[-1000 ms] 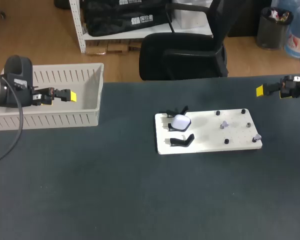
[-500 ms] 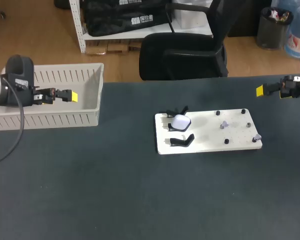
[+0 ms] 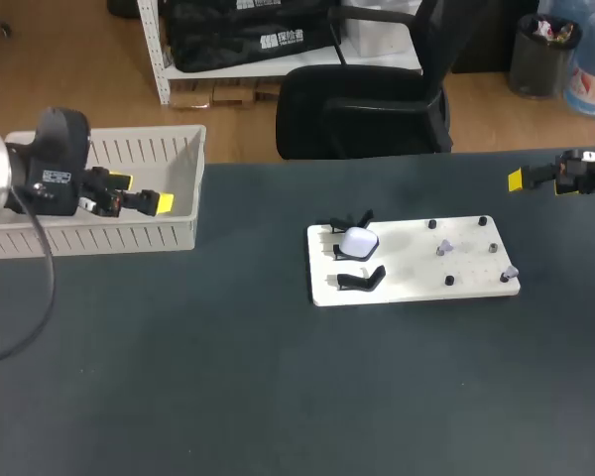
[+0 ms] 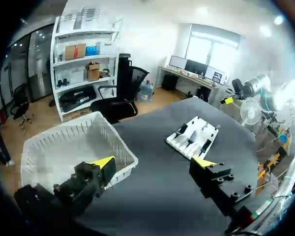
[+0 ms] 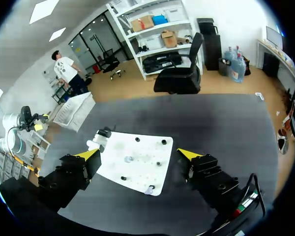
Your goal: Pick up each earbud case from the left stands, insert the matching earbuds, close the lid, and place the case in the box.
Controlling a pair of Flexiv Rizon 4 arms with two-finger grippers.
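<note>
On the white board [image 3: 414, 273] at mid-table, one earbud case [image 3: 358, 241] is sitting propped on its stand, likely presented for pickup, with earbuds [image 3: 443, 248] standing to its right. Farther back, the left gripper [image 3: 144, 192] is hovering wide open and empty over the box [image 3: 129, 236]. At the far right edge, the right gripper [image 5: 137, 154] is hanging. Its wrist view is showing both fingers spread wide, holding nothing.
</note>
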